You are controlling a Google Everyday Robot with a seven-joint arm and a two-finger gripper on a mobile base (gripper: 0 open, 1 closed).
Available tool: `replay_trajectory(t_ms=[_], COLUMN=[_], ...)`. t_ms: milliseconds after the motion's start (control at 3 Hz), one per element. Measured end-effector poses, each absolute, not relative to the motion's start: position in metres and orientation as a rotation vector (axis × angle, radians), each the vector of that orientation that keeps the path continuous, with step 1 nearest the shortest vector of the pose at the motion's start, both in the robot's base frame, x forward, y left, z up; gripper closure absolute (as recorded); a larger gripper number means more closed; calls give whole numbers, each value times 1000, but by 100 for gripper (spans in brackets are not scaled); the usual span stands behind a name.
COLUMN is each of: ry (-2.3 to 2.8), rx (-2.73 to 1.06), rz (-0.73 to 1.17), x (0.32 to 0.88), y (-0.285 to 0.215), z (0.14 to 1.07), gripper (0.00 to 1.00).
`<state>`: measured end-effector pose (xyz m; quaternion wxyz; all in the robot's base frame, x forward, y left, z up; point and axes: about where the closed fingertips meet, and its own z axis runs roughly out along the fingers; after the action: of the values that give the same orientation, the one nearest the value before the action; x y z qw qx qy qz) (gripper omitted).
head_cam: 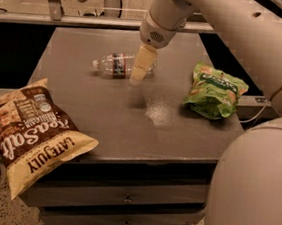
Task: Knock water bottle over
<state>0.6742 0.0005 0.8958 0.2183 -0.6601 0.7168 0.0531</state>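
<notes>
Our hand [142, 67] hangs pointing down over the back half of the tabletop [105, 116], its tip some way above the surface. From this angle we see it as one pale wedge, so we cannot tell whether it is wide or narrow; nothing appears to be held in it.

Right at the hand is the bottle [115, 64]. It lies on its side, long axis running roughly left to right across the view. Its white cap [95, 65] points left, away from the hand, and its base end shows just right of the fingers. We cannot tell whether the two touch or the hand merely stands in front. The bottle is the thing nearest the hand, mostly to its left. Since it already lies flat, we judge the knocking-over done, and what remains is to draw the hand clear without rolling the bottle.

The bottle is capped, and we cannot tell whether any water is in it.

Farther out, a green bag [214, 90] sits well apart on the right of the tabletop. A brown bag [28, 135] leans over the front left corner. Both look closed and puffed. Below the tabletop, the drawers [127, 199] are shut.
</notes>
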Motion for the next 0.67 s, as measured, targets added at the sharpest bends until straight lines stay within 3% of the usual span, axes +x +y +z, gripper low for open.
replay_trajectory(t_ms=[667], ry=[1836], rx=[-1389], rz=[199], x=[698], y=[-107], z=[926], gripper=[0])
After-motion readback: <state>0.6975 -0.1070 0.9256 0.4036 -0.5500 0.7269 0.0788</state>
